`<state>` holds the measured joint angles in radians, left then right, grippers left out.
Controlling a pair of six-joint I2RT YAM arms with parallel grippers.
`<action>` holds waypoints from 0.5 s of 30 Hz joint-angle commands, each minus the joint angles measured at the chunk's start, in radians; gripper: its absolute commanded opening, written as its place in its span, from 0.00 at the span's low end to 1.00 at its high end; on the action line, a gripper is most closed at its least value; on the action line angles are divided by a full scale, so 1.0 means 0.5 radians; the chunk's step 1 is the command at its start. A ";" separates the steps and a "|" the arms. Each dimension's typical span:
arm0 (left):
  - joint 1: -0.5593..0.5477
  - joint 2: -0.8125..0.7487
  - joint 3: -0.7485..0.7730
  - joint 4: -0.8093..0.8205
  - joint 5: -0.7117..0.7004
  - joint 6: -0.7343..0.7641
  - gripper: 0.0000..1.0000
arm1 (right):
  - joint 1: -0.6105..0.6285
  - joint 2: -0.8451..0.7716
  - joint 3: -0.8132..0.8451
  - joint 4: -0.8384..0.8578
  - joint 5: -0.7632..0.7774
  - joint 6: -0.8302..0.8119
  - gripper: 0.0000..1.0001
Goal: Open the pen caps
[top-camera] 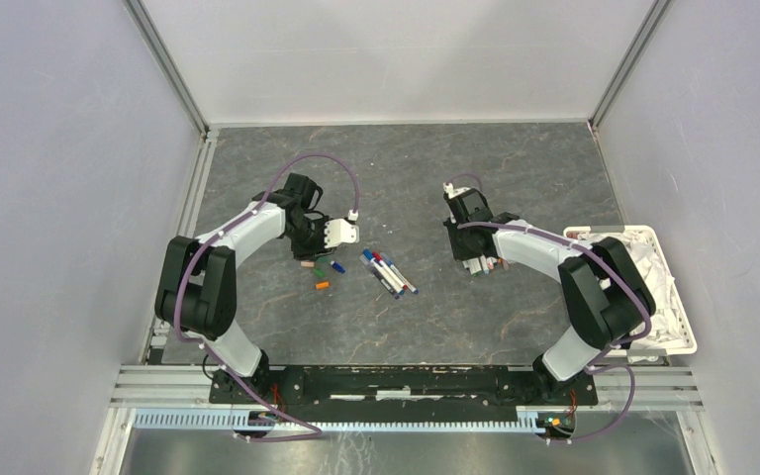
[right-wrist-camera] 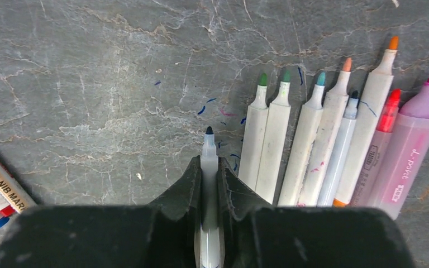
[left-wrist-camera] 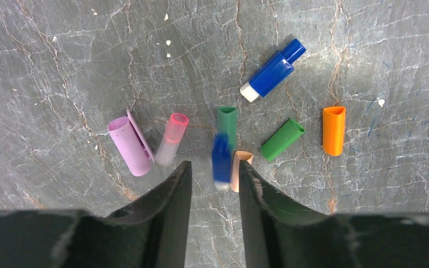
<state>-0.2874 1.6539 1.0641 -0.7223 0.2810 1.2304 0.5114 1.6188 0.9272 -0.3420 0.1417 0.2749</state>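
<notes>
The right tool (right-wrist-camera: 209,167) clenches an uncapped, dark-tipped white pen (right-wrist-camera: 209,146); the left tool (left-wrist-camera: 215,166), released, frames a blurred blue cap (left-wrist-camera: 221,159).

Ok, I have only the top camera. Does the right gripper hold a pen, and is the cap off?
Observer: Yes, the right gripper is shut on a pen; its dark tip is bare.
Operator: And the left gripper?
Observer: The left gripper is open; a blurred blue cap is just ahead of its jaws.
Operator: Are other pens near the held pen?
Observer: Eight uncapped pens lie in a row beside it.
</notes>
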 commanded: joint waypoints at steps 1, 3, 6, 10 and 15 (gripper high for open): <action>-0.005 -0.015 0.037 -0.016 0.041 -0.089 0.46 | -0.001 0.052 0.009 0.087 0.050 0.036 0.15; -0.004 -0.030 0.049 -0.040 0.052 -0.104 0.46 | 0.002 0.060 -0.009 0.102 0.051 0.039 0.17; -0.004 -0.056 0.098 -0.112 0.089 -0.126 0.48 | 0.001 0.064 -0.034 0.113 0.054 0.041 0.19; -0.004 -0.105 0.220 -0.226 0.161 -0.178 0.55 | -0.001 0.064 -0.053 0.113 0.074 0.030 0.23; -0.003 -0.139 0.454 -0.408 0.265 -0.275 0.74 | 0.000 0.054 -0.075 0.105 0.103 0.012 0.26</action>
<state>-0.2874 1.6459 1.1839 -0.8433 0.3328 1.1694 0.5114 1.6493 0.9012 -0.3061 0.1547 0.2825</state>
